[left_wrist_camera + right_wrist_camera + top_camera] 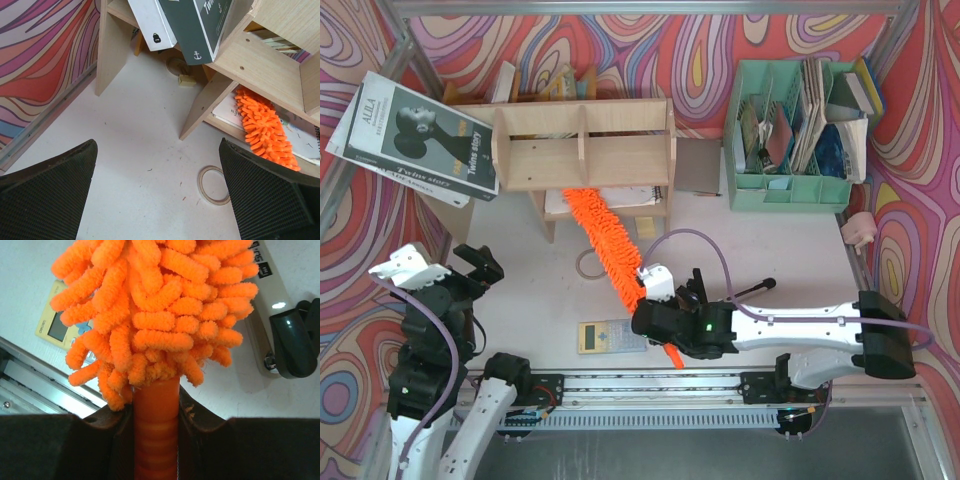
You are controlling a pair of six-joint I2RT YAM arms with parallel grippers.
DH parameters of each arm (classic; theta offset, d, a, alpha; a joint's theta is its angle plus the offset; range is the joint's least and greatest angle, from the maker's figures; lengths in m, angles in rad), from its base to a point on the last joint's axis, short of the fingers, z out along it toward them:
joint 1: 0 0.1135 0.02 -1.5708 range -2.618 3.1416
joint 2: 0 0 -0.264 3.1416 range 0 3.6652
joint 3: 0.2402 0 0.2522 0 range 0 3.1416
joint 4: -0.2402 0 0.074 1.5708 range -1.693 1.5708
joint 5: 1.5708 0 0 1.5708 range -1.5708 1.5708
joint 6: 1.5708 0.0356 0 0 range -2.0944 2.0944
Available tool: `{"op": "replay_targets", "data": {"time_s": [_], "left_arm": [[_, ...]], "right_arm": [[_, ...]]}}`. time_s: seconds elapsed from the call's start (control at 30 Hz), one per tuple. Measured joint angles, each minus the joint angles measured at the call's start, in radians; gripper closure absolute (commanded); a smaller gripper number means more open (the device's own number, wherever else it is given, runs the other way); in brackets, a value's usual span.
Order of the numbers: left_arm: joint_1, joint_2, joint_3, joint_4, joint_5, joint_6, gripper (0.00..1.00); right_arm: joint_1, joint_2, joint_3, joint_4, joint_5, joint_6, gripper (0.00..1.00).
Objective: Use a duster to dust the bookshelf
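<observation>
Nearest you, well in front of the bookshelf [585,150], much of the duster [610,235] handle is buried: your right gripper [156,420] is clamped tight around it, and only a short orange stub pokes out behind the gripper. In the right wrist view the fluffy head fills the upper middle of the frame and hides some of what lies past it. A calculator [610,337] just left of the gripper is partly covered by it, and a pale object with a dark end beside the head is hard to identify.

Your right arm lies low across the bench [770,240], reaching in from the right with its wrist turned toward the bookshelf. Your left arm is folded back, off the bookshelf's front-left corner. Its gripper [157,145] is spread fully wide with nothing in it and looks down at the bare bench, the bookshelf legs and a thin ring [214,185] in front of them.

The duster runs on a diagonal: handle toward you, head angled away and leftward. The far tip of the head goes in over papers on the bookshelf's lower level and is hidden under the upper compartments.

A large book [415,140] leans against the bookshelf's left end.
</observation>
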State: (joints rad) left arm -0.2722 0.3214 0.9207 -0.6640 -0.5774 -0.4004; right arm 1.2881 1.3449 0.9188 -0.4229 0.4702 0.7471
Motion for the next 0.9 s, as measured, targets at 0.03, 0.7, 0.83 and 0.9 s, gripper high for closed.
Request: {"op": "replay_targets", "data": {"time_s": [0.03, 0.7, 0.83, 0.9], "left_arm": [[0.0, 0.0, 0.0, 0.0, 0.0, 0.0, 0.02], [0.0, 0.0, 0.0, 0.0, 0.0, 0.0, 0.02], [0.0, 0.0, 0.0, 0.0, 0.0, 0.0, 0.02], [0.0, 0.0, 0.0, 0.0, 0.0, 0.0, 0.02]], "right_arm": [[0.0, -0.003, 0.0, -0.003, 0.007, 0.001, 1.0], [-0.045, -0.05, 0.0, -0.17, 0.127, 0.142, 1.0], [-0.045, -0.023, 0.0, -0.132, 0.086, 0.108, 1.0], [-0.045, -0.023, 0.0, -0.125, 0.07, 0.105, 1.0]]}}
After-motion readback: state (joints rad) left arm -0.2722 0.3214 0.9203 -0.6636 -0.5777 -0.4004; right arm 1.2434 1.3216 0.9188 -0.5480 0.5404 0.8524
